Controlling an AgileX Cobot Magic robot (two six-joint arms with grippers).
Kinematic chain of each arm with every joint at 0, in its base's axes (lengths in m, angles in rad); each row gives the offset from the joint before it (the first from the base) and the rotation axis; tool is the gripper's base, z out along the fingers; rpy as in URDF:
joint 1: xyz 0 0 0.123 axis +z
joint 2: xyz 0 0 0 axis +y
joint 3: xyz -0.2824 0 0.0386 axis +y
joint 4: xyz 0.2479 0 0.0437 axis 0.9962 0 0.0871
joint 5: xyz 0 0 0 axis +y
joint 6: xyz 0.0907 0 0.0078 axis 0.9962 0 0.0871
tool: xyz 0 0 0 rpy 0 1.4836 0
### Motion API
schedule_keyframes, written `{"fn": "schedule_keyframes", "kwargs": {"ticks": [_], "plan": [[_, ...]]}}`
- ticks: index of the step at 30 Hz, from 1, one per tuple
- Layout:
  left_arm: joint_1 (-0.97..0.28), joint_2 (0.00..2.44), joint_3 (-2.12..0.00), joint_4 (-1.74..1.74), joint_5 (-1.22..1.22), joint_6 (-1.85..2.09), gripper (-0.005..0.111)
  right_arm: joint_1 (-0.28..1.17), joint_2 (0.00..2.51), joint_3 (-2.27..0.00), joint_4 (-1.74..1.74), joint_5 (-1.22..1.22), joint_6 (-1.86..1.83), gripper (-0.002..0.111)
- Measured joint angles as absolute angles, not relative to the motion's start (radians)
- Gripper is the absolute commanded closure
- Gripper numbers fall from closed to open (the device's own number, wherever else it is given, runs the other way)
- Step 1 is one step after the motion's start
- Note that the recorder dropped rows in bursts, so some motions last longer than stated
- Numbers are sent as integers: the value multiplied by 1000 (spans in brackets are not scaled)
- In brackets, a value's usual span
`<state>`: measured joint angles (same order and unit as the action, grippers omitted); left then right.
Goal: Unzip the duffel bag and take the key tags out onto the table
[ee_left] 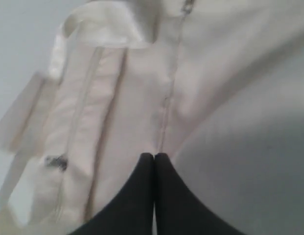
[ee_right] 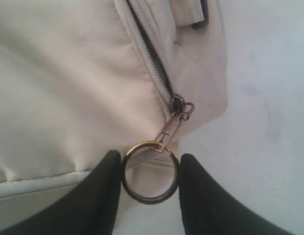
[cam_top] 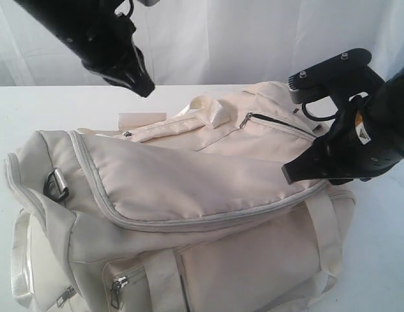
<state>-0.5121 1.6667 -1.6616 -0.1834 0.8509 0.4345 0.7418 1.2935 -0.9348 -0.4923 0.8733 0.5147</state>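
The cream duffel bag [cam_top: 188,175] lies on the white table [cam_top: 32,110], its grey main zipper [cam_top: 188,223] closed along the front of the lid. At the bag's right end my right gripper [cam_top: 289,174] is low against the fabric. In the right wrist view, the right gripper [ee_right: 151,155] has a metal pull ring [ee_right: 150,199] held between its two fingers. The ring hangs from a zipper slider [ee_right: 177,104]. My left gripper [cam_top: 144,88] hovers above the bag's far side, shut and empty [ee_left: 154,155]. The key tags are hidden.
Webbing handles [cam_top: 211,110] lie across the bag's top beside a dark pocket zipper [cam_top: 280,123]. A metal D-ring [cam_top: 56,184] sits at the left end, and small pocket zip pulls [cam_top: 118,286] at the front. A white curtain hangs behind the table.
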Motion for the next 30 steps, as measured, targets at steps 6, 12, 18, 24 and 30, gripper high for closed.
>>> {"fn": "schedule_keyframes", "kwargs": {"ticks": [6,12,18,24,30], "plan": [[-408,1872,-1874,-680,1011,1003,105,742,1293,-929,-489,863,541,108],[-418,1979,-1896,-848,910,1401,53,742,1293,-920,-484,853,553,108],[-473,2054,-1896,-870,734,1527,25,742,1287,-920,-482,823,562,108],[-570,2112,-1896,-876,550,1568,29,742,1287,-920,-482,812,573,108],[-630,2152,-1896,-876,435,1575,30,742,1287,-920,-482,812,575,108]]}}
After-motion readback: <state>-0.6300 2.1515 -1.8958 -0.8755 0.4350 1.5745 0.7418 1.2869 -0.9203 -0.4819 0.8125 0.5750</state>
